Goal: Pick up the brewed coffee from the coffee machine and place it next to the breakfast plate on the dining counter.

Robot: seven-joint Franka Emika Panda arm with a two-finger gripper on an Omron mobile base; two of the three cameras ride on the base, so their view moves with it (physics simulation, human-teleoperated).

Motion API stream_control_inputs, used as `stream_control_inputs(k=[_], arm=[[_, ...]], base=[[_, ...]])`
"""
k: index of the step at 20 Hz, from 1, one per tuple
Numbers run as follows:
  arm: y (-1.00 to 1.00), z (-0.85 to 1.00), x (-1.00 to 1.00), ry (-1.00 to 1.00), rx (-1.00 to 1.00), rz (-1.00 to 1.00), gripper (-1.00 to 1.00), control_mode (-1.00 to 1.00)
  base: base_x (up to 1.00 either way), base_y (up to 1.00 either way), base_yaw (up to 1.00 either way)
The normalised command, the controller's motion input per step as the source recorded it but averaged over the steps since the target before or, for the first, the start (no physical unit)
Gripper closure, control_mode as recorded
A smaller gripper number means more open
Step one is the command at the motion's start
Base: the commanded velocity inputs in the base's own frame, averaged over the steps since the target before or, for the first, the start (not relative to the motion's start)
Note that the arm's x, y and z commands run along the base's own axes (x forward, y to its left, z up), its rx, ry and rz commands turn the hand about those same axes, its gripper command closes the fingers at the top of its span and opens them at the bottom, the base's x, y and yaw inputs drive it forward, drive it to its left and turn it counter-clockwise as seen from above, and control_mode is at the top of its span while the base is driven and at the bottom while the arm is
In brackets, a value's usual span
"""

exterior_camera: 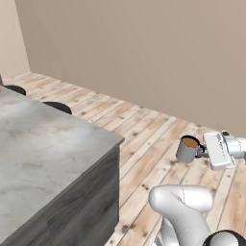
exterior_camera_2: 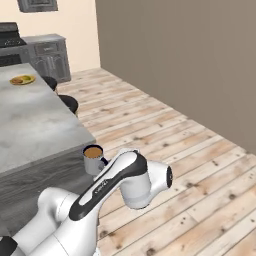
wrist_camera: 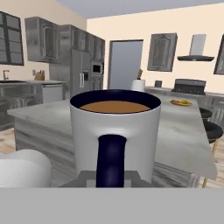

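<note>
Dining counter (exterior_camera: 43, 144): seen at left in the left base view, marbled grey top over dark panelled sides; one corner is pointed toward the plank floor.
Stools (exterior_camera: 57, 107): two dark round seats are tucked along the counter's far edge.
Brewed coffee (exterior_camera: 187, 149): grey mug, brown liquid inside, held upright in the air above the wooden floor, off the counter and beyond its corner, well apart from the plate.
Gripper (exterior_camera: 202, 150): pinched tight on the mug's dark loop handle; hand is set level, right of the mug in the left base view.
Hand view: mug (wrist_camera: 114, 131) is seen close up, handle facing the camera, grey finger tips (wrist_camera: 87, 178) flanking the handle.
Breakfast plate (exterior_camera_2: 22, 79): yellow, placed at the far end of the counter top, food on it too small to be made out; also seen in the hand view (wrist_camera: 181, 103), right of the mug.
Range (exterior_camera_2: 10, 37): black, against the far wall.
Fridge (wrist_camera: 81, 76): steel, left of a grey door in the hand view.
Range hood (wrist_camera: 196, 54): mounted at upper right.
</note>
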Motion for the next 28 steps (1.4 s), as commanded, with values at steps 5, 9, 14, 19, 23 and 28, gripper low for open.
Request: stream_control_inputs(k=[5,9,14,19,23,28], arm=[[0.00,0.00,0.00,0.00,0.00,0.00,1.00,1.00],[0.00,0.00,0.00,0.00,0.00,0.00,1.00,1.00],[0.00,0.00,0.00,0.00,0.00,0.00,1.00,1.00],[0.00,0.00,0.00,0.00,0.00,0.00,1.00,1.00],[0.00,0.00,0.00,0.00,0.00,0.00,1.00,1.00],[0.00,0.00,0.00,0.00,0.00,0.00,1.00,1.00]], base=[[1.00,-0.93,0.33],[1.00,-0.76,0.41],[0.98,-0.54,0.51],[0.97,-0.47,0.55],[0.94,-0.62,0.50],[0.91,-0.79,0.44]])
